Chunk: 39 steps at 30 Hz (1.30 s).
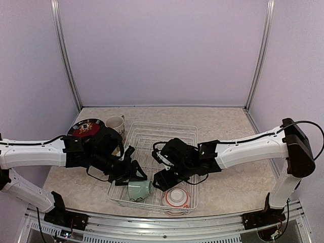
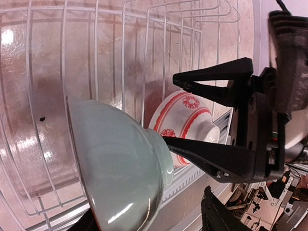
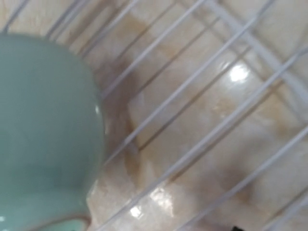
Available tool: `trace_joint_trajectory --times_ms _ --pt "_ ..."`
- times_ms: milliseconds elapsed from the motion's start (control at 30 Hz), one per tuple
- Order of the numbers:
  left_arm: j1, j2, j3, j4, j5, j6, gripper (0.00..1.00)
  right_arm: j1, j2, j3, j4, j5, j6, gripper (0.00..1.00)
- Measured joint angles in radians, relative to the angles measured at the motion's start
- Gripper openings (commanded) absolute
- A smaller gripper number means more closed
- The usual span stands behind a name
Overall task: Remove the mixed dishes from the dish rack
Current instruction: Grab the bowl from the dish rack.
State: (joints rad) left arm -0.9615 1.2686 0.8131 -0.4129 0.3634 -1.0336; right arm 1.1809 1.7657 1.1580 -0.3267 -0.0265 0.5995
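Observation:
The white wire dish rack (image 1: 167, 132) stands mid-table. A pale-green bowl (image 1: 139, 190) lies on its side in the rack's front left. It takes up the lower left-middle part of the left wrist view (image 2: 120, 168) and shows in the right wrist view (image 3: 43, 134). A red-and-white bowl (image 1: 177, 197) sits upside down at the rack's front and also shows in the left wrist view (image 2: 185, 113). My left gripper (image 1: 132, 174) is open, its fingers either side of the green bowl. My right gripper (image 1: 159, 179) is open; its lower finger (image 2: 207, 154) lies against the green bowl's foot. Its fingers barely show in its own view.
A tall white patterned mug (image 1: 115, 124) and a red floral plate (image 1: 85, 129) with a dark rim stand on the table left of the rack. The rack's far half holds only wires (image 3: 192, 96). Both arms reach in over the rack's front half.

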Motion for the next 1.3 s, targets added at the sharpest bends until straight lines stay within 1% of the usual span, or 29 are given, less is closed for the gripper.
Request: trace_joint_trajectory --times_ms 67,167,333,500,533,767,1033,1100,1167,1233,1300 --pt "0.000 0.036 0.024 -0.005 0.001 0.010 0.49 -0.002 -0.020 0.000 -0.001 0.022 0.007 0.68" --pt "0.000 0.085 0.059 -0.008 0.011 0.023 0.34 -0.009 -0.056 -0.008 -0.002 0.051 0.015 0.68" --pt "0.000 0.146 0.087 -0.003 0.050 0.050 0.20 -0.019 -0.085 -0.020 -0.005 0.073 0.025 0.68" --pt "-0.002 0.165 0.104 0.018 0.089 0.058 0.01 -0.019 -0.089 -0.027 -0.009 0.086 0.028 0.68" --pt "-0.004 0.176 0.114 -0.002 0.086 0.066 0.00 -0.019 -0.090 -0.027 -0.010 0.091 0.029 0.68" --pt "0.005 0.231 0.150 -0.023 0.129 0.092 0.00 -0.020 -0.120 -0.026 -0.027 0.141 0.028 0.69" --pt "0.021 0.210 0.246 -0.050 0.236 0.156 0.00 -0.025 -0.134 -0.026 -0.041 0.200 0.027 0.70" --pt "0.024 0.192 0.280 -0.081 0.238 0.187 0.00 -0.026 -0.147 -0.026 -0.042 0.218 0.027 0.71" --pt "0.025 0.160 0.329 -0.142 0.206 0.224 0.00 -0.026 -0.163 -0.025 -0.042 0.238 0.026 0.72" --pt "0.026 0.120 0.378 -0.210 0.140 0.259 0.00 -0.026 -0.179 -0.021 -0.042 0.257 0.024 0.72" --pt "0.034 0.062 0.429 -0.287 0.029 0.288 0.00 -0.027 -0.187 -0.013 -0.043 0.275 0.022 0.72"
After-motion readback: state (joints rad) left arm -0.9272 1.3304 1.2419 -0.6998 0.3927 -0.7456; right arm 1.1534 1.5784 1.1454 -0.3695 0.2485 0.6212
